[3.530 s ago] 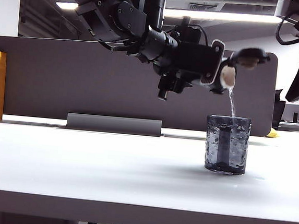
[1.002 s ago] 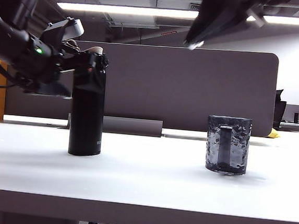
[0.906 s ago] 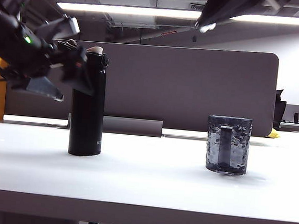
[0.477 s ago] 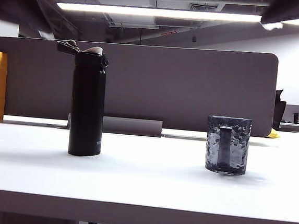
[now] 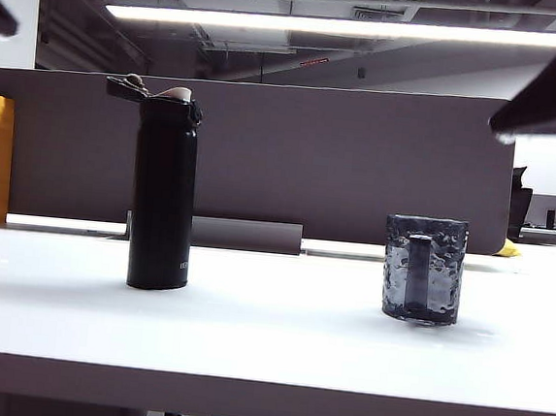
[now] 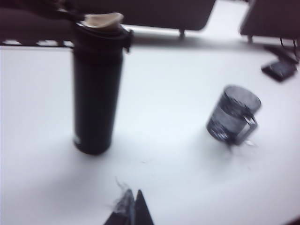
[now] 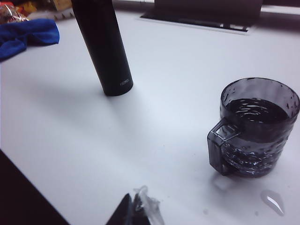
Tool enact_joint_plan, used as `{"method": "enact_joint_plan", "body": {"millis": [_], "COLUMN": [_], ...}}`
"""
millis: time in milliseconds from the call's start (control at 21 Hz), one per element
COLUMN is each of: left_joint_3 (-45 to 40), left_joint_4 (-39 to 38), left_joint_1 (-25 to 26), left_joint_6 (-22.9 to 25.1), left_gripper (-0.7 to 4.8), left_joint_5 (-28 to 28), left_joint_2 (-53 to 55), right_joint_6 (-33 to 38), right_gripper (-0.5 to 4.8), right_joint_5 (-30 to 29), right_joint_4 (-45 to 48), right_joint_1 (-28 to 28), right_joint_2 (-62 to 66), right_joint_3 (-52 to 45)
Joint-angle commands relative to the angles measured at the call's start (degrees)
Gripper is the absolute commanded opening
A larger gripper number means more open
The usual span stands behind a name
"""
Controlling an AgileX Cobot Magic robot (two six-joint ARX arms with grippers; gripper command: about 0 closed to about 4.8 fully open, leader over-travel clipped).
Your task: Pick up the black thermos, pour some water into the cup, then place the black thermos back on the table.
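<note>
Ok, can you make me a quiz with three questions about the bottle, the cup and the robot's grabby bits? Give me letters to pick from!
1. Where is the black thermos?
A. Standing upright on the table, apart from the cup
B. Lying on its side
C. Inside the cup

2. What colour is the cloth on the table?
A. Red
B. Blue
C. Green

3. How is the thermos lid?
A. Flipped open
B. Shut tight
C. Missing

Answers:
1. A, the exterior view shows it upright with bare table between it and the cup.
2. B, the right wrist view shows a blue cloth beyond the thermos.
3. A, the pale spout shows at the top.

Both the left gripper and right gripper are shut, empty and raised away from both things.
</note>
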Motion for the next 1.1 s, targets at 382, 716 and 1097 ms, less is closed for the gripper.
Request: {"method": "enact_joint_plan", "body": {"millis": [382,716,1097], "left_joint_3": [-14.58,-19.65,-21.33], "left_joint_4": [0.59,1.42,1.44], "left_joint_1": [0.11,0.09,0.09], "left_joint_6": [-4.11,-6.56,-5.88], "left_gripper": [-0.05,-0.05,-0.05], "left_joint_5": [-7.67,-7.63,-7.89], "left_joint_2": [-20.87,-21.79,-21.79], "right_joint_6": [3.23,4.72,4.7], "right_gripper": [-0.01,-0.01,0.0], "right_joint_5": [-2.16,-5.25,-5.16], "right_joint_4": [9.92,14.47,10.51], "right_joint_1": [0.07,0.13,0.15], "right_joint_2": [-0.02,-0.02,0.0], "right_joint_3": [-10.54,-15.5,-16.09]}}
